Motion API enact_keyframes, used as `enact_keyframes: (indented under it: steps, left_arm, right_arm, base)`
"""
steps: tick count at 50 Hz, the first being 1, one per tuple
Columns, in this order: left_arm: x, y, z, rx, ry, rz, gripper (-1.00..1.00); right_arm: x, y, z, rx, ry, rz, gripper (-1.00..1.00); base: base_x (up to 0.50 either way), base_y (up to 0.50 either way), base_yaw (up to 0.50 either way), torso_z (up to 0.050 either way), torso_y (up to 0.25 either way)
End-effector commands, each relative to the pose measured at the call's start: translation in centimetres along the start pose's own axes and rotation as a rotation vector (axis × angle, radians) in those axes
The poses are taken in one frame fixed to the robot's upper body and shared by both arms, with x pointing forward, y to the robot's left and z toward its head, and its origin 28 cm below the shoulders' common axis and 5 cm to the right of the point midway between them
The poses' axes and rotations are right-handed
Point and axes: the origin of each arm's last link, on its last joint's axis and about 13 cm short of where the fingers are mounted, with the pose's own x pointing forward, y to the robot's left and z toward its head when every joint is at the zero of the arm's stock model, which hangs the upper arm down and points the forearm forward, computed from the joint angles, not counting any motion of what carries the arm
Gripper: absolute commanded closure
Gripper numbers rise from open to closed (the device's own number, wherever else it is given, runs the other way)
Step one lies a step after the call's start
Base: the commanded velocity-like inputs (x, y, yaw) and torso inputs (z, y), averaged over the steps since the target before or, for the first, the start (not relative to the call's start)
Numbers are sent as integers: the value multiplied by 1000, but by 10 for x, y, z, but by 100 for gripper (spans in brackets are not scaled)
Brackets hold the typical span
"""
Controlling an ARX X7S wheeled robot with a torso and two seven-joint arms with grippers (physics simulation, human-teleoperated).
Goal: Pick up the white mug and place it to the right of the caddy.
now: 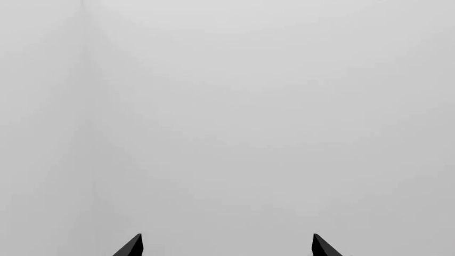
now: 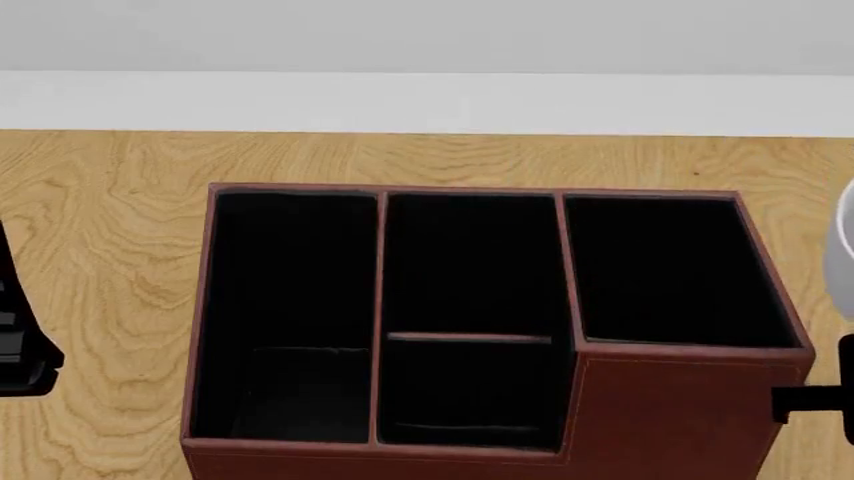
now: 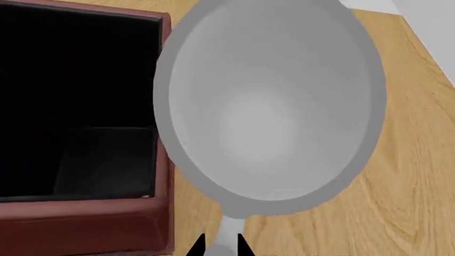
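The caddy point(image 2: 481, 330) is a dark red-brown box with black compartments, filling the middle of the head view; its corner also shows in the right wrist view point(image 3: 106, 224). The white mug point(image 3: 270, 101) is held in the air just right of the caddy, seen from above in the right wrist view; only a sliver of it point(image 2: 843, 250) shows at the head view's right edge. My right gripper point(image 3: 221, 246) is shut on the mug's handle point(image 3: 229, 234). My left gripper point(image 1: 226, 245) is open and empty, facing a blank grey surface.
The wooden table point(image 2: 107, 250) runs to a white wall at the back. Part of my left arm point(image 2: 20, 340) shows at the left edge and part of my right arm point(image 2: 821, 395) at the right edge of the head view.
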Motion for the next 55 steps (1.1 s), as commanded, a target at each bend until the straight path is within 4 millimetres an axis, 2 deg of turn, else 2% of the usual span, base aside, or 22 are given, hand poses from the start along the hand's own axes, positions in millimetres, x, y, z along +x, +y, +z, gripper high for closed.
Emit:
enact_keyframes:
  steps: [1,32,55]
  left_arm:
    - [1,-1,1,3,-3,-4,-100]
    - [3,-6,2,-5,1,-20,-100]
    - [0,-4,4,-10,-9,-18,-100]
  right_arm:
    - [6,-4,-3,4,-5,-15,100]
    - [33,-5,-20,27,44,0,100]
    - [32,-1,-31,39,69,5,100]
  base:
    - [0,0,0,0,0]
    - [0,0,0,0,0]
    - [0,0,0,0,1]
